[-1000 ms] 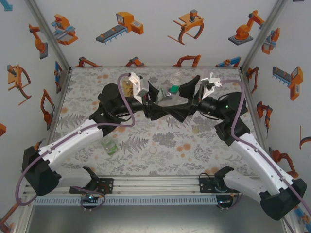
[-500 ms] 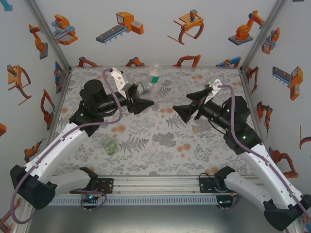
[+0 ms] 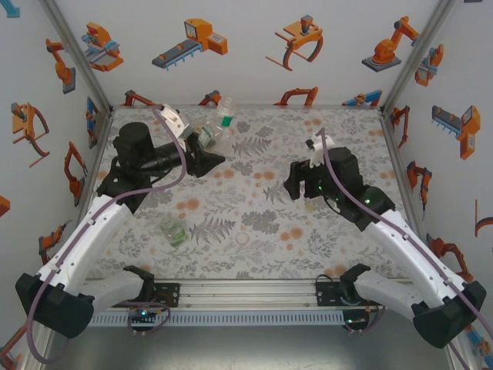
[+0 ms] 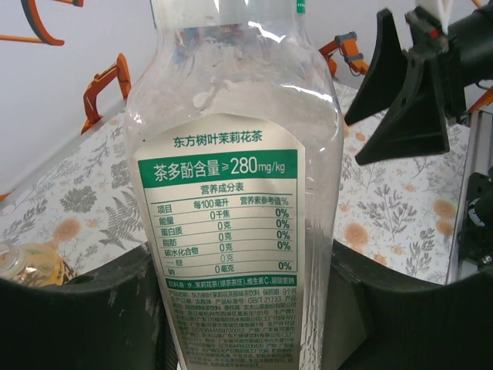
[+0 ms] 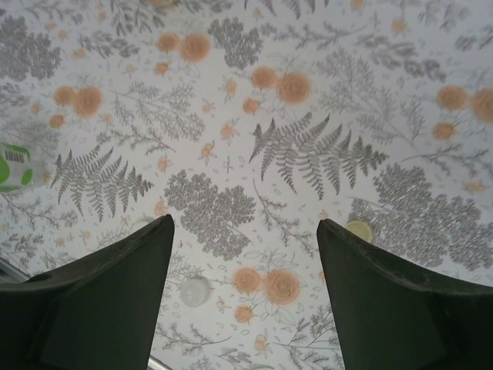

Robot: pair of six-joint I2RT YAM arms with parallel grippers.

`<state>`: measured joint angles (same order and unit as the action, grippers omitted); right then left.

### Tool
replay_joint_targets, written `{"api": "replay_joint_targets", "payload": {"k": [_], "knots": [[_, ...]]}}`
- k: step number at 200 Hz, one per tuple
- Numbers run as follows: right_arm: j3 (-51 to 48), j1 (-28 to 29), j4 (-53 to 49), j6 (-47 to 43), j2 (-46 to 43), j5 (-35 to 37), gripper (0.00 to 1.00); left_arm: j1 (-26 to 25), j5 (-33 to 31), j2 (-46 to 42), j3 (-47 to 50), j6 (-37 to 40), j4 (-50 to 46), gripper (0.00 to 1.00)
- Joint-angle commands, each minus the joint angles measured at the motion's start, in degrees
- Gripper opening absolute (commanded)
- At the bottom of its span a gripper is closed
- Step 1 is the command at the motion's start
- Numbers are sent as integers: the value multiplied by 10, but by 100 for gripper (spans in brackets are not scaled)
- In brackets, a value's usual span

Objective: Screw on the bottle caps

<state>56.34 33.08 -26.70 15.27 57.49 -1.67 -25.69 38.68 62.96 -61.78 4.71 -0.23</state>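
My left gripper (image 3: 206, 148) is shut on the clear bottle with a green band (image 3: 224, 117), holding it off the cloth at the back left. In the left wrist view the green-and-white label (image 4: 231, 231) sits between the two dark fingers; its bottom is cut off. The amber bottle (image 4: 29, 266) peeks in low on the left. The squat green bottle (image 3: 173, 231) stands near the front left. My right gripper (image 3: 297, 182) hangs open over the cloth, fingers slanting down (image 5: 245, 223) to the left. A whitish cap (image 5: 194, 290) and a pale yellow cap (image 5: 359, 230) lie below it, one by each finger.
The floral cloth (image 3: 254, 216) covers the table. White walls with orange robot stickers close in the back and both sides. A metal rail (image 3: 246, 297) runs along the near edge. The pale yellow cap (image 3: 310, 206) lies just in front of the right gripper.
The two grippers, together at the bottle mid-table, have parted. The left arm swung back and left with the bottle. The right arm pulled away and turned down over the cloth.
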Motion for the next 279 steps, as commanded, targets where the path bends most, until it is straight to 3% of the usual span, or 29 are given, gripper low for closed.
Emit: {"api": "replay_joint_targets", "payload": {"k": [1,52,119,188,279], "knots": [[28,36,-56,43,25,41,68,17,18,-9,7,18,-4,0],[75,146,-107,99,124,101,68,70,22,-19,45,-24,53,0],[141,241,-116,184,271,124,66,73,-1,-54,63,-2,46,0],[187,267,-119,198,373,116,61,79,-23,-65,69,-13,52,0],[177,297,-102,199,438,92,61,93,-25,-52,70,-34,64,0]]}}
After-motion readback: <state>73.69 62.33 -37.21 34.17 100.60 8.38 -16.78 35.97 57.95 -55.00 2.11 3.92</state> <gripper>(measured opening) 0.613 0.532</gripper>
